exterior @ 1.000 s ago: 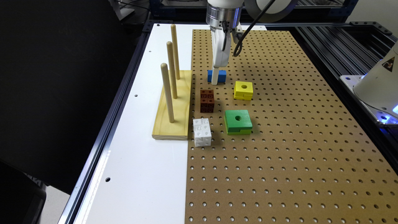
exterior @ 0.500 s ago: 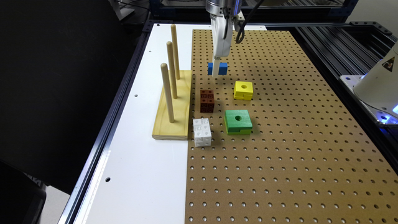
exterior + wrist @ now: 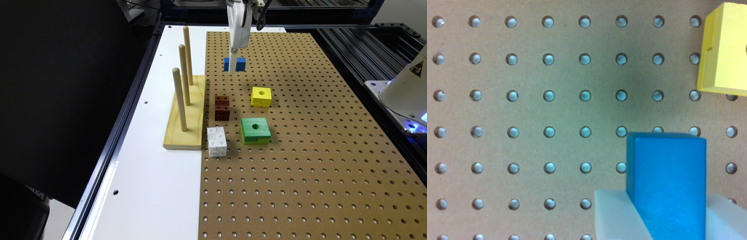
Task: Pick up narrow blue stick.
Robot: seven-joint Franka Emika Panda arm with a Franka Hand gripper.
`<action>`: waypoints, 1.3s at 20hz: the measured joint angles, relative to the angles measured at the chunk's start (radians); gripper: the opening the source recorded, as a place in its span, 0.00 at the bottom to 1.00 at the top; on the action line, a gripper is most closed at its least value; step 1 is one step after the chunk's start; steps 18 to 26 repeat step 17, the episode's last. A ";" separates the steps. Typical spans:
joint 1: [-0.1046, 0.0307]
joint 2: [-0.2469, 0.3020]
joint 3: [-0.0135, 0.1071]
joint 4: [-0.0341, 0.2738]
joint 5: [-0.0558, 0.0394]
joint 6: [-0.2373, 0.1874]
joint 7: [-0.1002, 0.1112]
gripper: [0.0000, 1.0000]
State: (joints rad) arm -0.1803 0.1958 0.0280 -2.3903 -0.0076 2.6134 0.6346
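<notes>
Slippage is the main risk at this moment. The gripper (image 3: 233,65) is clamped on the narrow blue stick (image 3: 239,64), and the stick hangs clear of the pegboard (image 3: 300,160), toward the far end of the board and beyond the yellow block (image 3: 261,96). In the wrist view the stick (image 3: 667,185) sits between the two pale fingers (image 3: 614,215), which press on its opposite faces. The faces look plain and smooth, so I judge the hold depends on friction alone; a jerk or fast swing could let the stick slide or turn between the pads. The stick also sticks out on both sides of the fingers in the exterior view (more toward that view's right, as far as I can tell), so an off-centre hold could tip it.

If it dropped it would probably land on bare board, since the yellow block, the green block (image 3: 255,130), the brown cube block (image 3: 222,108) and the white cube block (image 3: 217,141) all lie nearer, and the wooden peg stand (image 3: 185,113) stands to the exterior view's left.

Hard to make out: the near finger covers the stick's middle in the exterior view, the wrist view cuts off the fingertips and the stick's lower part, and the height above the board cannot be read. The arm above the white gripper body is out of frame.
</notes>
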 joint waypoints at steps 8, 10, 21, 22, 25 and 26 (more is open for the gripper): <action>0.000 -0.082 0.000 0.000 0.0001 -0.076 0.000 0.00; 0.000 -0.114 0.001 0.001 0.0003 -0.108 0.000 0.00; 0.000 -0.156 0.001 0.001 0.0004 -0.145 0.000 0.00; 0.000 -0.156 0.001 0.001 0.0004 -0.145 0.000 0.00; 0.000 -0.156 0.001 0.001 0.0004 -0.145 0.000 0.00; 0.000 -0.156 0.001 0.001 0.0004 -0.145 0.000 0.00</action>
